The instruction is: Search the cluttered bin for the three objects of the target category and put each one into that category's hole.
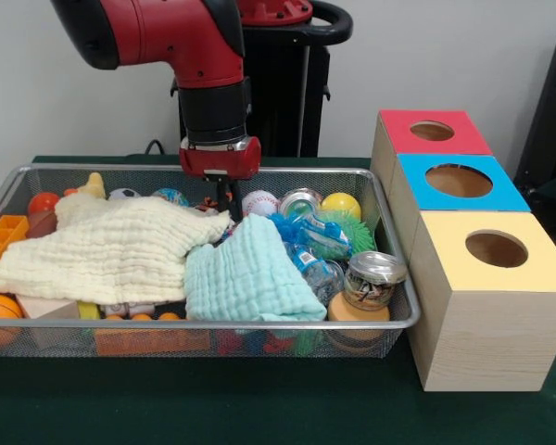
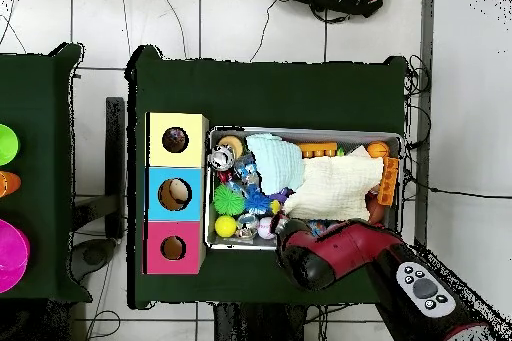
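Note:
A wire mesh bin [image 1: 213, 324] holds mixed clutter. A cream cloth [image 1: 111, 246] and a mint cloth [image 1: 246, 278] cover much of it. Along the back lie a baseball [image 1: 259, 202], a yellow ball [image 1: 341, 204], a green spiky ball [image 1: 357, 230] and an orange ball [image 1: 44, 202]. A glass jar with a metal lid [image 1: 371, 278] stands at the front right. My gripper [image 1: 228, 211] hangs low at the bin's back, just behind the cream cloth and left of the baseball. Its tips dip behind the cloth. In the overhead view the arm [image 2: 335, 257] hides it.
Three wooden boxes with round holes stand in a row beside the bin: red top [image 1: 398, 134], blue top [image 1: 505, 193], yellow top [image 1: 537, 269]. A crumpled plastic bottle [image 1: 310, 246] and a tin can [image 1: 301, 199] lie between the cloths and the balls. An orange block [image 1: 0, 236] sits at the left end.

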`<move>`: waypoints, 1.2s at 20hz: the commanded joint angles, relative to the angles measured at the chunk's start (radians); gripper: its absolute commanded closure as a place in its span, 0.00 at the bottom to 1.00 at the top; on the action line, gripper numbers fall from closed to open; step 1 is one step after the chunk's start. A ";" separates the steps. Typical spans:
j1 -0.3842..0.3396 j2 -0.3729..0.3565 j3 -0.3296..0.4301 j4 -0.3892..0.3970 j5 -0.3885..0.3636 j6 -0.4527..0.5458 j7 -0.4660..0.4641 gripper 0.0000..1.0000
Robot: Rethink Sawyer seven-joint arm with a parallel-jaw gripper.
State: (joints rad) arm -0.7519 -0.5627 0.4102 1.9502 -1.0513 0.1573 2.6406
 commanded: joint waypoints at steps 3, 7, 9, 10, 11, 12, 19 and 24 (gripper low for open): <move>-0.088 -0.189 0.151 0.109 0.167 0.115 -0.123 1.00; -0.133 -0.388 0.263 0.229 0.377 0.253 -0.202 1.00; -0.145 -0.419 0.295 0.239 0.425 0.291 -0.232 1.00; -0.152 -0.418 0.308 0.233 0.439 0.312 -0.249 1.00; -0.158 -0.418 0.318 0.225 0.447 0.328 -0.264 1.00; -0.162 -0.415 0.326 0.216 0.451 0.343 -0.276 1.00; -0.191 -0.401 0.375 0.184 0.456 0.408 -0.309 1.00; -0.209 -0.418 0.406 0.199 0.461 0.422 -0.297 1.00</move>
State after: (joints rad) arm -0.9271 -0.9498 0.6963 2.1178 -0.6247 0.4639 2.6400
